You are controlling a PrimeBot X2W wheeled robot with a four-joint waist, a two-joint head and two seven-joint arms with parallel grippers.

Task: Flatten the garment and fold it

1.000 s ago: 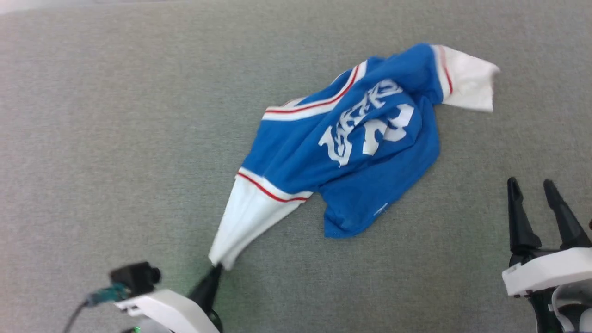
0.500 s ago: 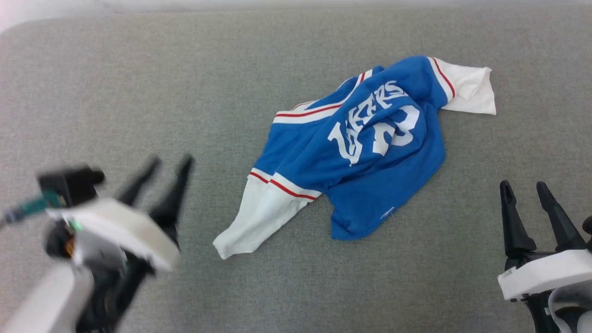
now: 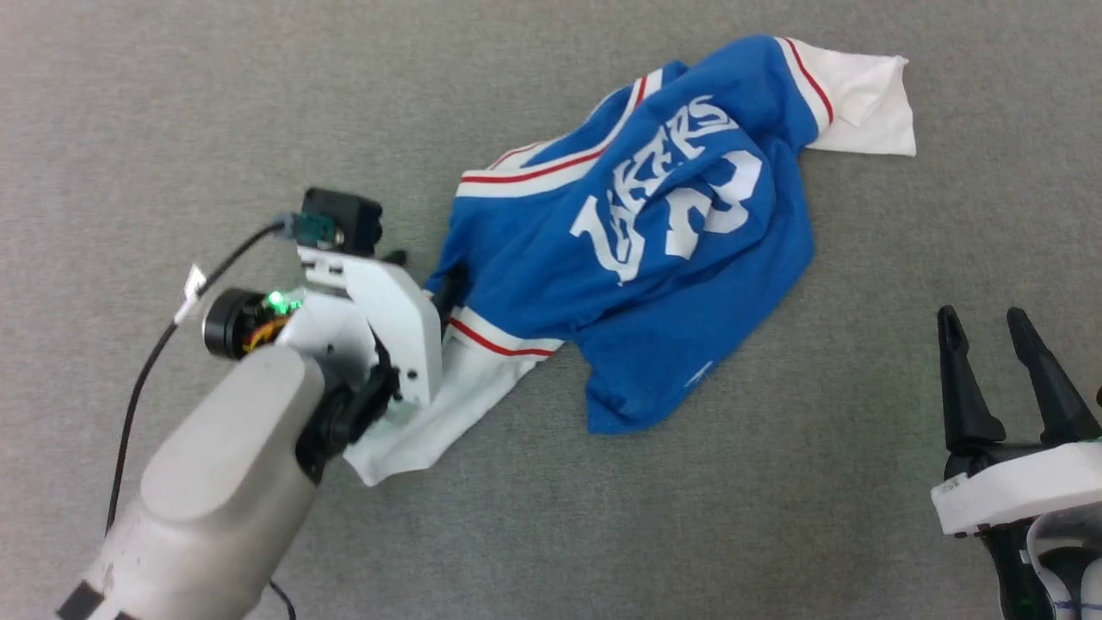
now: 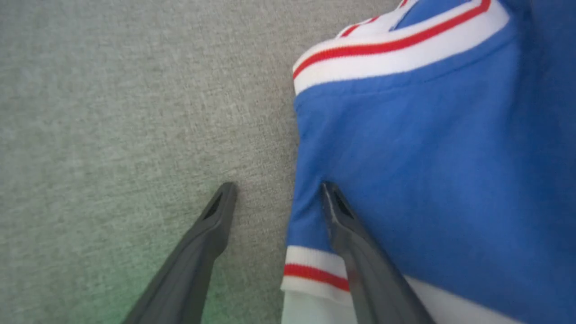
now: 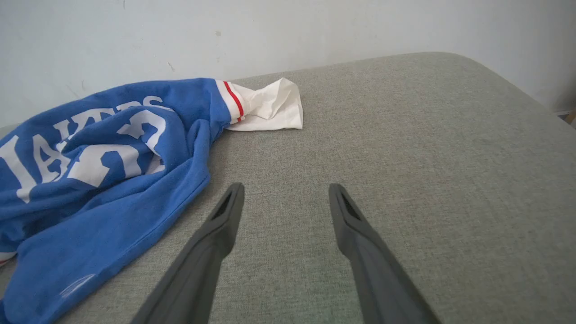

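Sleeve point(image 3: 465, 392) dropped, my left claw point(image 4: 276, 190) now straddles the garment point(image 3: 680, 284) at its blue edge, spread wide, ready to pull it flat

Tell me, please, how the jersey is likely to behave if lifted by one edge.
Likely floppy: the jersey lies crumpled in soft folds. Probably light, as its sleeve curls on itself. It may drag on the woven grey surface.
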